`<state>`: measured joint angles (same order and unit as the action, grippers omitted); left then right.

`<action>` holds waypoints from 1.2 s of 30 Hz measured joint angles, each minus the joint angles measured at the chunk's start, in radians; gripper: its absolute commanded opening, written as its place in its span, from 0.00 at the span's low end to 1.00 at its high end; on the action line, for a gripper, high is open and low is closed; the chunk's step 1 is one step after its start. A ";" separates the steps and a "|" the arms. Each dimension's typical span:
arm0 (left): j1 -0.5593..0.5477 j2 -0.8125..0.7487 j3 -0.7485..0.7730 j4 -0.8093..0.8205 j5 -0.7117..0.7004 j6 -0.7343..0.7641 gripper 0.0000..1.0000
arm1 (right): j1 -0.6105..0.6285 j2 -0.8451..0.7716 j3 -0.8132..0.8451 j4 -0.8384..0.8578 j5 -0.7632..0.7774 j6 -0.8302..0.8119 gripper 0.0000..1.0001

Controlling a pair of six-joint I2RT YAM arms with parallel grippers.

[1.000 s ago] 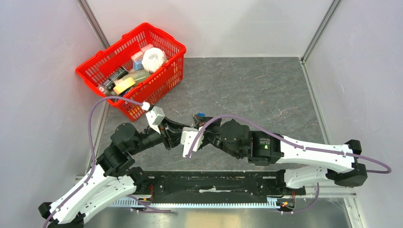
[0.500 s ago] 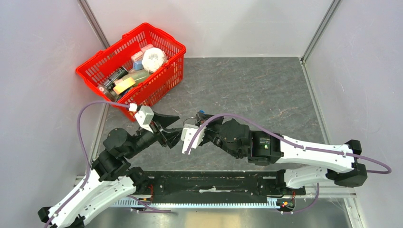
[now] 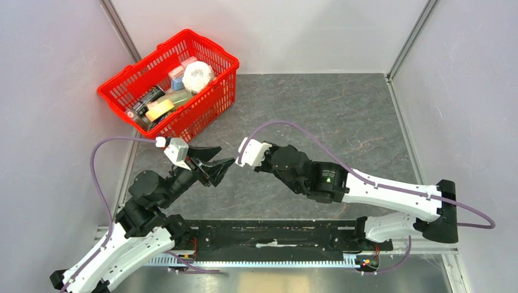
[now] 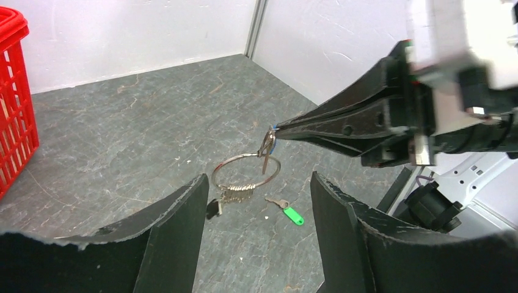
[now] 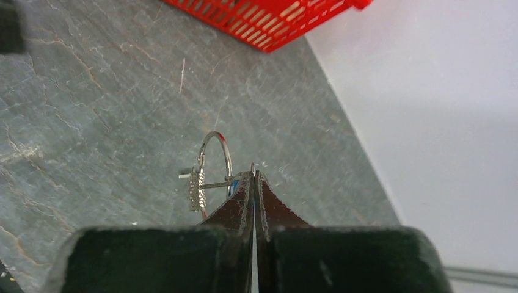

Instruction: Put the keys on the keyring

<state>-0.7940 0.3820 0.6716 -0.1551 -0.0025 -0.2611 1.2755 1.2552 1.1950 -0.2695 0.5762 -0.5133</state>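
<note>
The keyring (image 4: 246, 173) is a thin silver ring that hangs in the air from my right gripper, with a cluster of small silver links (image 4: 235, 194) on its near side. My right gripper (image 4: 272, 129) is shut on a blue-headed key (image 4: 266, 149). The key's blade hangs down across the ring, and I cannot tell whether it is threaded on. The right wrist view shows the shut tips (image 5: 253, 177) beside the ring (image 5: 215, 157). A green-headed key (image 4: 292, 215) and a black-headed key (image 4: 212, 209) lie loose on the grey table. My left gripper (image 4: 256, 238) is open and empty, just short of the ring.
A red basket (image 3: 214, 46) full of items stands at the far left; it also shows in the left wrist view (image 4: 12, 122) and the right wrist view (image 5: 275, 18). A black rail (image 3: 275, 235) runs along the near edge. White walls close in the table.
My left gripper has drawn back to the left, away from the right gripper, and now stands open. My right gripper has shifted a little farther from the bases, still shut.
</note>
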 measured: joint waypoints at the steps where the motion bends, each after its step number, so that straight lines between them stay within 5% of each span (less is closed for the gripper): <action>1: 0.000 0.000 0.000 0.000 0.000 0.000 0.68 | -0.009 0.005 -0.006 -0.001 0.000 0.028 0.00; 18: 0.000 0.001 -0.004 0.000 -0.008 -0.009 0.68 | -0.193 0.158 -0.076 -0.061 -0.161 0.639 0.00; 36: 0.000 0.004 -0.005 0.000 -0.007 -0.014 0.68 | -0.333 0.248 -0.203 -0.012 -0.266 0.887 0.00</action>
<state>-0.7940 0.3862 0.6662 -0.1551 -0.0093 -0.2752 0.9424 1.5036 0.9916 -0.2817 0.3099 0.3740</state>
